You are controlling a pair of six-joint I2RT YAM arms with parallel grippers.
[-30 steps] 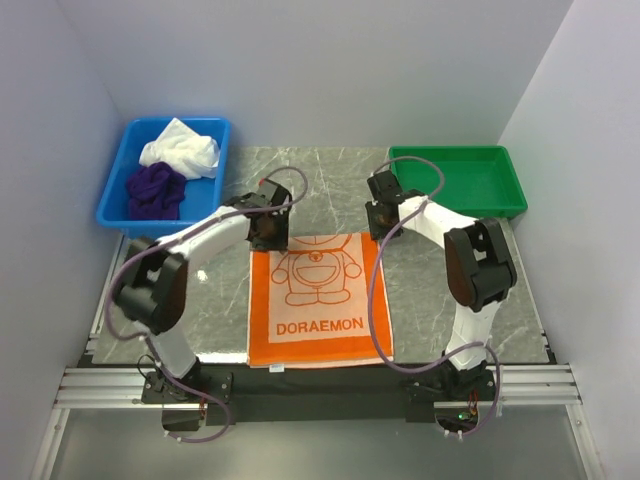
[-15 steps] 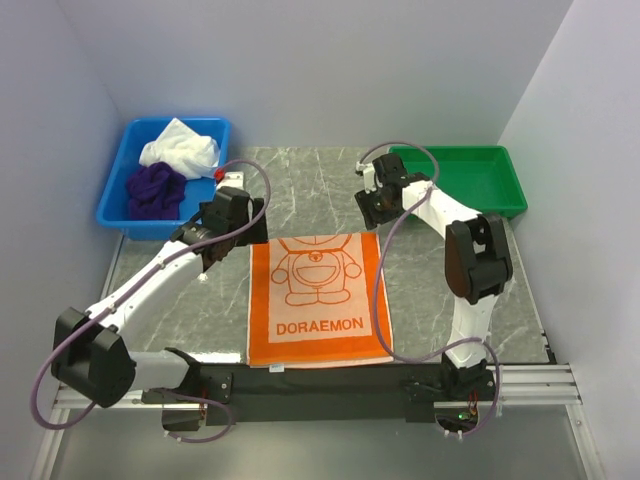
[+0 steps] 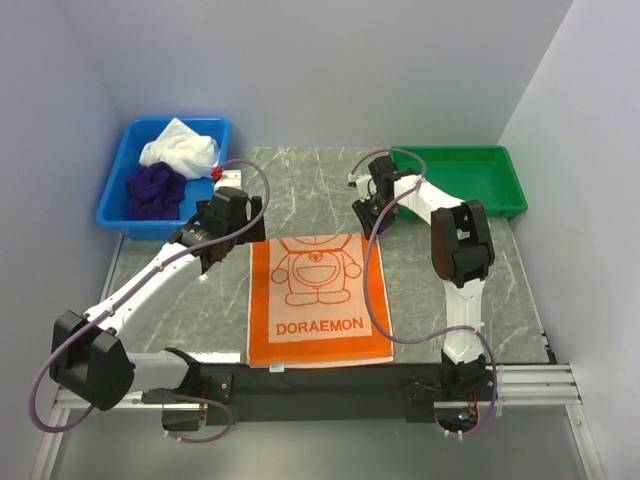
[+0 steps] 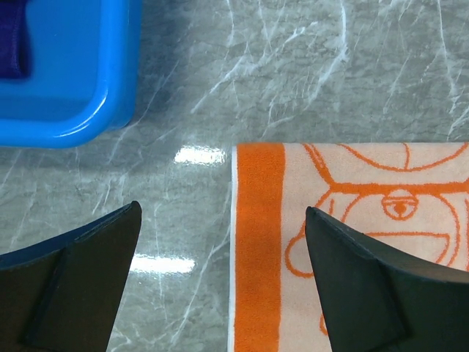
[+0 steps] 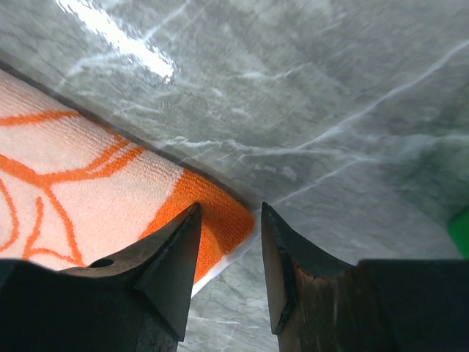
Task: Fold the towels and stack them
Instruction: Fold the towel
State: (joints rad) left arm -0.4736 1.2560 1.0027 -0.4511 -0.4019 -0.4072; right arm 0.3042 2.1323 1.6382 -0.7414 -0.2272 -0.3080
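Right gripper (image 5: 229, 214) edged to orange towel (image 3: 318, 300) far-right corner, 2 fingers slightly parted, corner between tips | left gripper (image 4: 221, 211) spread wide, high above table near far-left corner | towel flat on table (image 3: 430, 290)

blue bin (image 3: 140, 226) left, green tray (image 3: 470, 182) right, open marble (image 3: 310, 190) beyond orange towel (image 3: 320, 295)
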